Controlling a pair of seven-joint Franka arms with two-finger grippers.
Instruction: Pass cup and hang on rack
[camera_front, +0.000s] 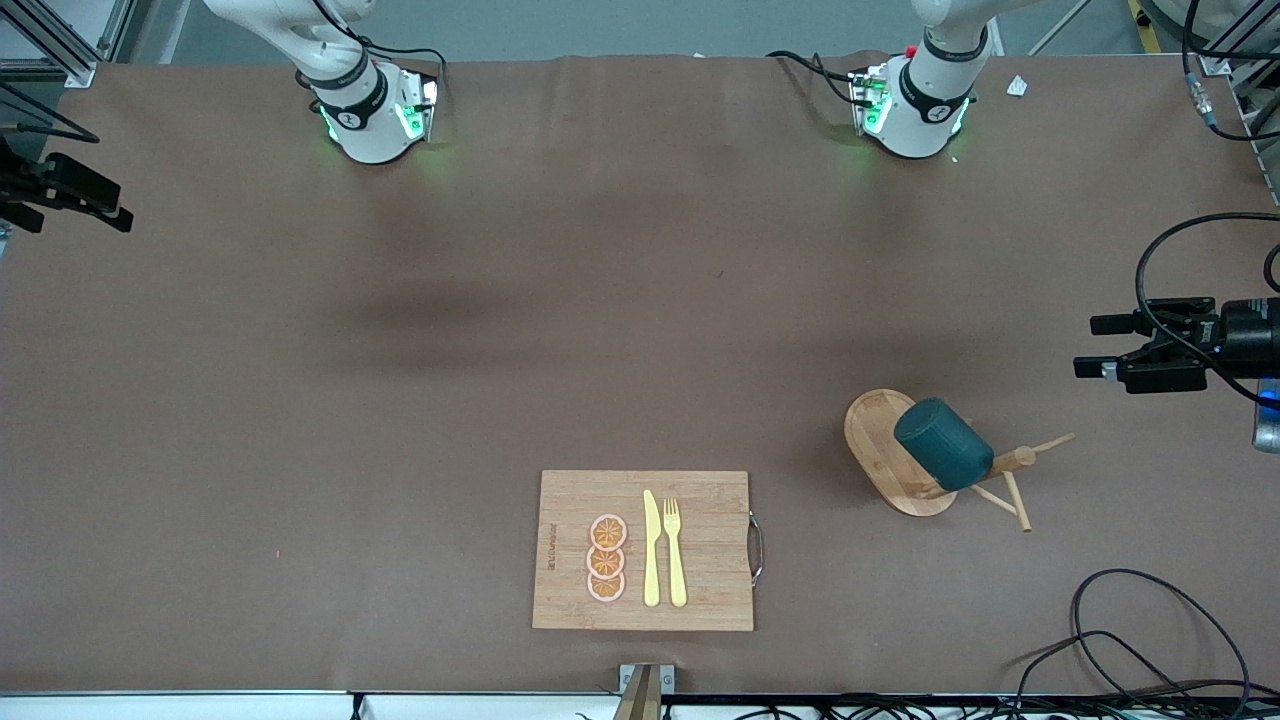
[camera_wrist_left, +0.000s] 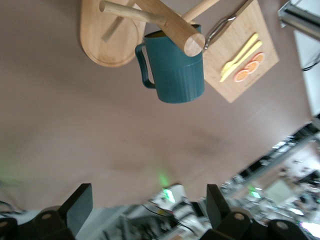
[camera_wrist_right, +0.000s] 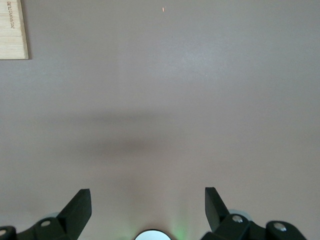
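- the right gripper (camera_wrist_right: 148, 205) hangs over bare brown table (camera_wrist_right: 190, 90), its two dark fingers (camera_wrist_right: 79, 206) spread wide apart with nothing between them.
- between the fingers, at the frame's edge, a pale rounded part of the arm's own base (camera_wrist_right: 150, 234) shows, with a faint green glow on the table beside it.
- a soft dark shadow band (camera_wrist_right: 125, 145) lies across the table past the fingers.
- one corner of a light wooden cutting board (camera_wrist_right: 12, 30) shows at the edge of the frame, with small printed lettering along its side, too small to read.
- a tiny orange speck (camera_wrist_right: 163, 8) sits on the table, well apart from the board.
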